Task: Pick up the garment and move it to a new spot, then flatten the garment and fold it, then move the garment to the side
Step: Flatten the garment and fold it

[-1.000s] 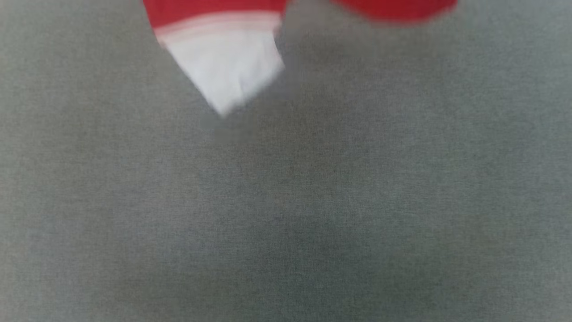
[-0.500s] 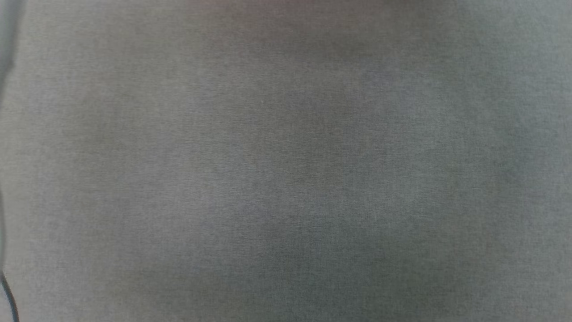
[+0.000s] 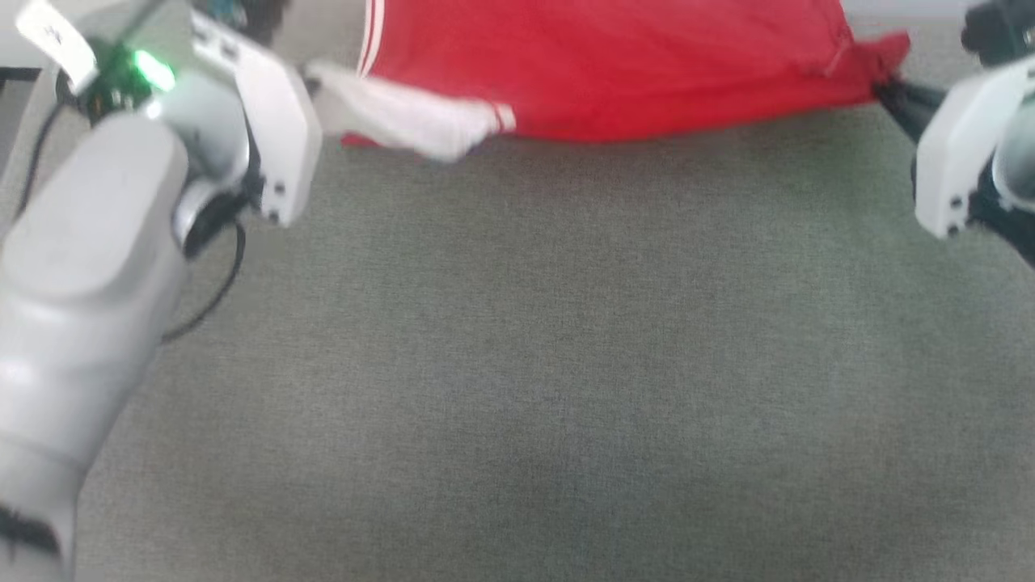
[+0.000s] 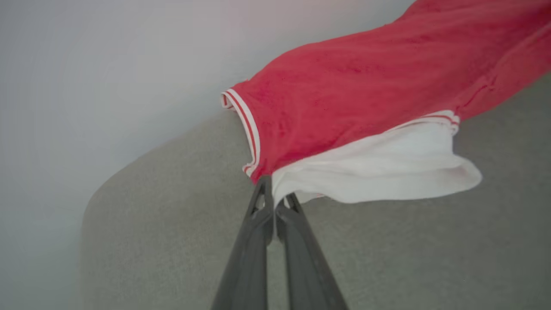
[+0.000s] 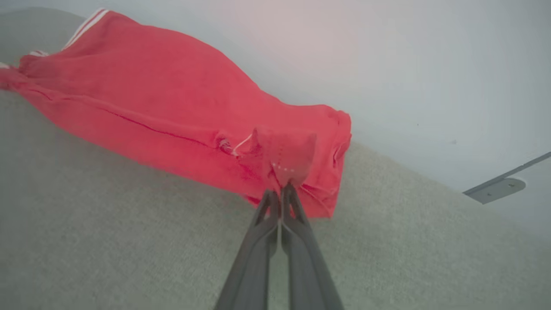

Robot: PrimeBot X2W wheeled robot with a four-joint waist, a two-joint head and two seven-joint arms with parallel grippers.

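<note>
Stretching across the far side of the grey cloth surface [image 3: 517,364], the garment [image 3: 614,73] hangs taut between your two grippers. Your left gripper [image 4: 273,193] has its fingers pressed together on the cloth just where the red-and-white striped trim [image 4: 249,129] meets the white sleeve part [image 4: 379,172], which droops loose toward the surface. Your right gripper [image 5: 280,187] is pinched tight on a bunched red corner at the opposite end (a seam runs away from it along the red cloth). Whether the garment's lower edge touches the surface, you cannot tell. A pale wall [image 5: 387,64] stands behind.
</note>
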